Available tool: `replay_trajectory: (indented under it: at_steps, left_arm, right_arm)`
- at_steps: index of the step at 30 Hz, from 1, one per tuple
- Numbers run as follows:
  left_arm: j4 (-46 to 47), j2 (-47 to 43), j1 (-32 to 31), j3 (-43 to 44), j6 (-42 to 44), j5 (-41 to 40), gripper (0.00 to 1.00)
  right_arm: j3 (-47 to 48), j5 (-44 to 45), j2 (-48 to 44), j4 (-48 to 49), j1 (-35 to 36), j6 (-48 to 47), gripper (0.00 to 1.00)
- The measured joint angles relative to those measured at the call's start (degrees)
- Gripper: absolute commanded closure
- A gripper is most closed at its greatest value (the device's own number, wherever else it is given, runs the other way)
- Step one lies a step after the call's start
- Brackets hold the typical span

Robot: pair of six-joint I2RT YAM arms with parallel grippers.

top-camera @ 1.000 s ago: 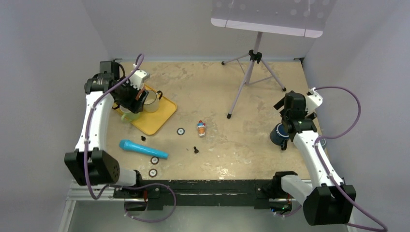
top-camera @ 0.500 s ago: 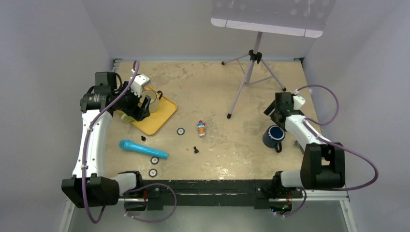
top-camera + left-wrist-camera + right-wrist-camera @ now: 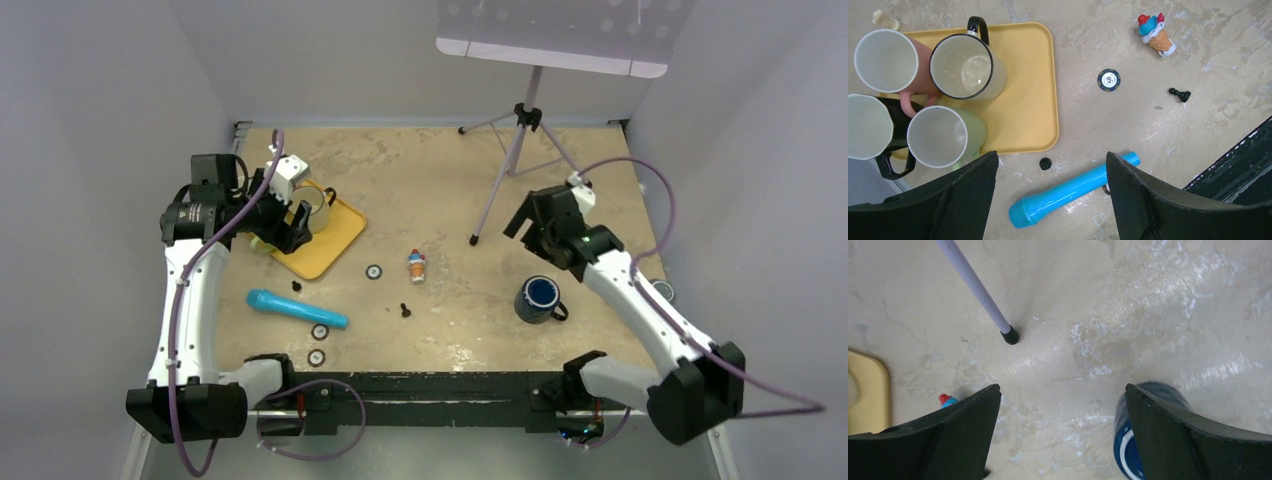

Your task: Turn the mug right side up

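Note:
The dark blue mug point(image 3: 538, 298) stands on the table right of centre with its handle toward the front right. A round blue face ringed in white is turned up; I cannot tell whether it is mouth or base. My right gripper point(image 3: 540, 235) hovers open behind and above it, apart from it. In the right wrist view the mug point(image 3: 1125, 440) shows half hidden behind the right finger, and my right gripper point(image 3: 1063, 387) has only bare table between its jaws. Over the tray's front edge my left gripper point(image 3: 292, 228) point(image 3: 1051, 155) hangs open and empty.
A yellow tray point(image 3: 1028, 115) holds pink point(image 3: 885, 60), cream point(image 3: 962, 65), black point(image 3: 870, 127) and green point(image 3: 940, 135) mugs, mouths up. A blue microphone point(image 3: 1073, 190), poker chip point(image 3: 1109, 80), black pawn point(image 3: 1179, 93) and ice-cream toy point(image 3: 1154, 35) lie loose. A tripod foot point(image 3: 1009, 335) stands behind the mug.
The right arm has swung from the mug at the far right toward the left. The mug now stands farther left and nearer. The left gripper shifted slightly over the tray.

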Motion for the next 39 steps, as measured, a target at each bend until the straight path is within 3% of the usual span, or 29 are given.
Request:
replay_trajectory:
  at_steps: [6,12,17,21,27,36,39]
  left_arm:
    - [-0.15,-0.11,0.0,0.0,0.02,1.42,0.18]
    - [-0.57,-0.7,0.0,-0.02,0.02,2.78,0.18]
    - [-0.87,-1.68,0.0,-0.42,0.15,3.78,0.18]
    - [-1.31,-2.1,0.0,-1.05,0.28,4.59,0.18]
    - [-1.36,-2.16,0.0,-1.22,1.07,5.51,0.18]
    - [-1.38,-2.16,0.0,-1.22,1.09,5.81,0.18]
    - [-1.38,-2.16,0.0,-1.22,1.07,5.81,0.18]
  right_arm:
    - [-6.34,-3.1,-18.56,-8.52,-10.34,15.37,0.16]
    - [-12.68,-4.61,-29.51,-16.22,-16.33,28.5,0.18]
    - [-19.39,-9.77,-27.17,-16.68,-27.32,30.29,0.17]
    - [-23.98,-13.25,-23.96,-16.94,-29.31,31.52,0.18]
    - [-28.04,-17.92,-26.4,-11.91,-29.66,34.84,0.25]
    - [-30.82,-21.51,-22.47,-3.69,-29.66,36.48,0.51]
    - [-30.51,-23.69,-16.11,1.36,-29.64,35.3,0.67]
